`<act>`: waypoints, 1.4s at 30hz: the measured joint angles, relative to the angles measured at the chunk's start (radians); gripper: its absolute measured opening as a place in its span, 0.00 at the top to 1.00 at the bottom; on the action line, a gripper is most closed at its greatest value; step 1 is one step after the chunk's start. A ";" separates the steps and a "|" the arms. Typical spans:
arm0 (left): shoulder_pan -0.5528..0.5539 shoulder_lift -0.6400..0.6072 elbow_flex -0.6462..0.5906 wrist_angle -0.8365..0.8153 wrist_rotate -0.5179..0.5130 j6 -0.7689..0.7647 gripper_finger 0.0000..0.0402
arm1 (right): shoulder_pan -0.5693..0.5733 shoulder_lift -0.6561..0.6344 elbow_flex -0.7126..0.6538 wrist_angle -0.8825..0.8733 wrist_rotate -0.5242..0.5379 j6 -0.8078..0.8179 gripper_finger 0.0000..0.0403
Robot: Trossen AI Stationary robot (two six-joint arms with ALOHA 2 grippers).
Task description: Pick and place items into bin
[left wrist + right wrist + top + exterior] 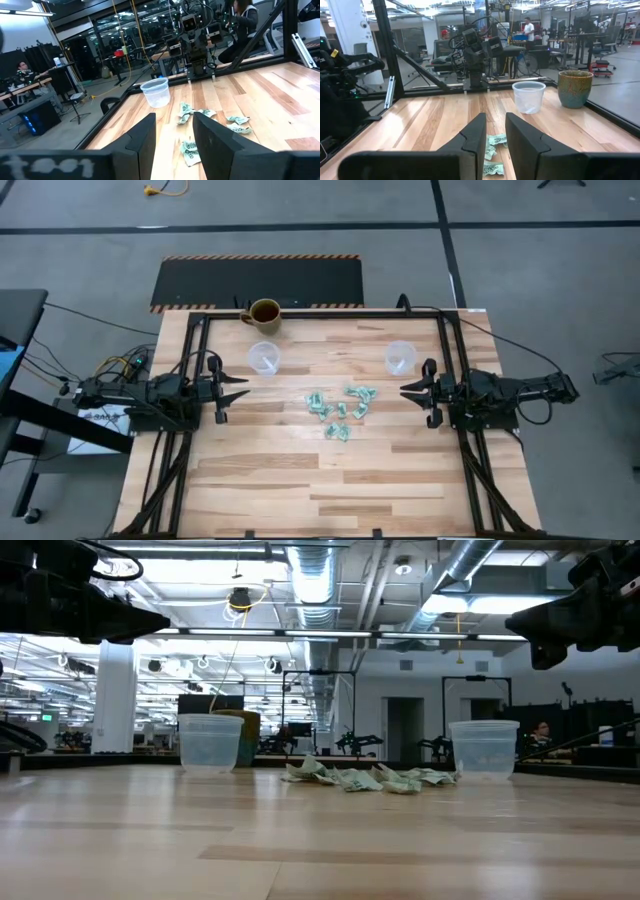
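Several tiny light-green and white crinkly wrapped pieces (pixel 340 410) lie loosely clustered on the wooden table's middle; they also show in the low view (pixel 365 778), the left wrist view (pixel 192 150) and the right wrist view (pixel 495 141). My left gripper (pixel 243 391) (pixel 175 137) hovers open to the left of the cluster, pointing at it. My right gripper (pixel 405 390) (pixel 495 132) hovers open to its right, facing the left one. Both stay well above the tabletop, as the low view shows, and touch nothing.
Two clear plastic cups stand upright behind the cluster, one on the left (pixel 264 358) (pixel 210 743) (pixel 529 96) and one on the right (pixel 400 357) (pixel 484 748) (pixel 156 92). A brown mug (pixel 265 313) (pixel 575 88) sits at the far edge. A black frame (pixel 320 314) rims the table.
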 joint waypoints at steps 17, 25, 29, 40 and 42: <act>0.000 0.000 0.000 0.000 0.000 0.008 0.70 | 0.000 0.000 0.000 0.000 0.000 0.000 0.83; 0.000 0.000 0.000 0.000 0.000 0.007 0.70 | 0.000 0.000 0.000 0.000 0.000 0.000 0.83; 0.000 0.000 0.000 0.000 0.000 0.001 0.70 | 0.000 0.000 0.000 0.014 0.000 -0.100 0.83; 0.000 0.000 0.000 0.000 0.000 0.002 0.70 | -0.001 0.000 0.000 0.355 0.025 -0.207 0.83; 0.000 0.000 0.000 0.000 0.000 0.004 0.70 | -0.001 0.000 0.000 0.438 0.065 -0.259 0.83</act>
